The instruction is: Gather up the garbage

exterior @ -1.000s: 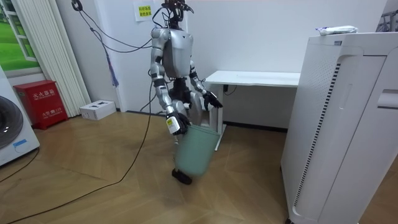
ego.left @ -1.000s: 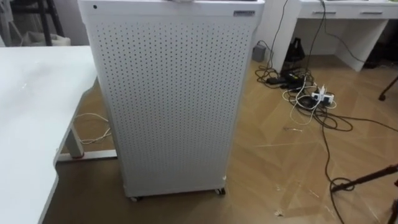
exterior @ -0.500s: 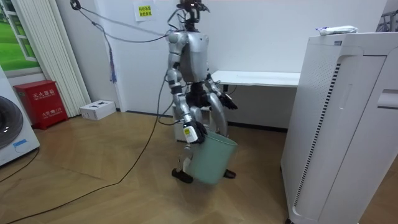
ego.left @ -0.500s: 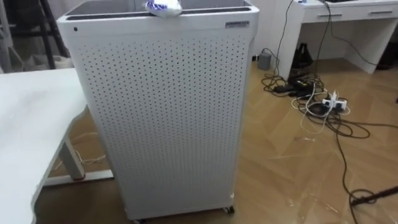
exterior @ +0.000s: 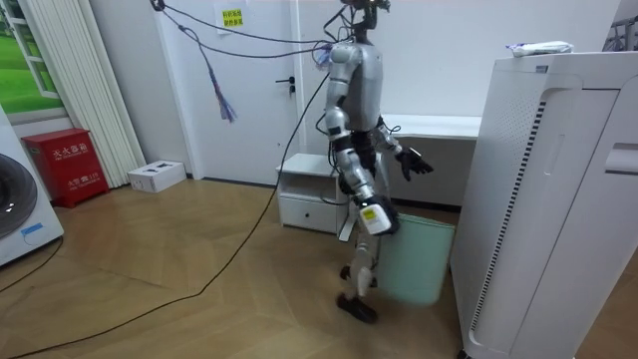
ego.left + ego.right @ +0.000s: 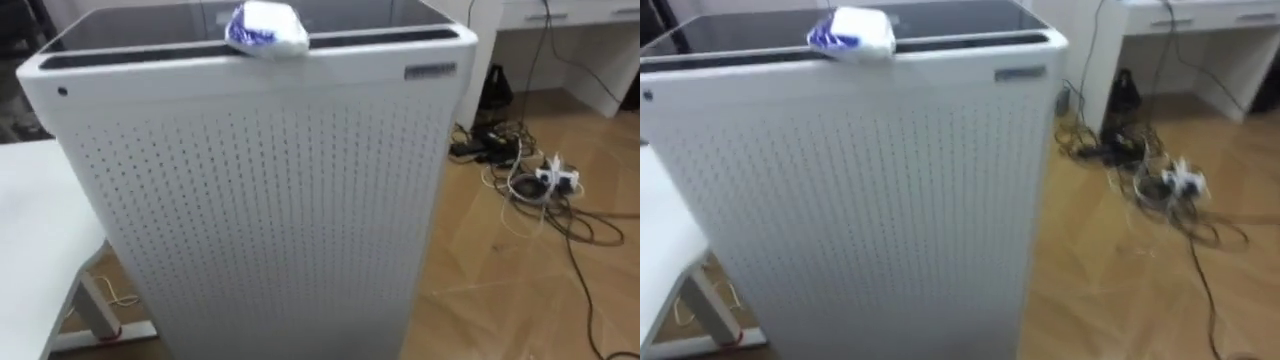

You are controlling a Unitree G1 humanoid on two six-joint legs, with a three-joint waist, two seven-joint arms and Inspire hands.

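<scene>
Now stepped up to the air purifier [image 6: 250, 200], green bin [image 5: 414, 264] hanging from curled right hand [image 5: 371, 217]; left hand [image 5: 414, 165] raised, spread, empty. Crumpled wrapper [image 6: 266, 28] at twelve o'clock on top, nearly reachable.

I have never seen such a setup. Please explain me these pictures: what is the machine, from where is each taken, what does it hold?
It is a humanoid robot that walks on two legs; each arm ends in a hand. Two pictures come from the two cameras in its head, so they look alike. The third comes from a camera standing in the room. The eye views look down at a tall white perforated cabinet with a crumpled white and blue wrapper on top, probably the garbage. A white table is beside it. In the room view the robot stands before the cabinet. Its right hand is at the rim of a green bin and seems to carry it; its left hand is raised and open.
</scene>
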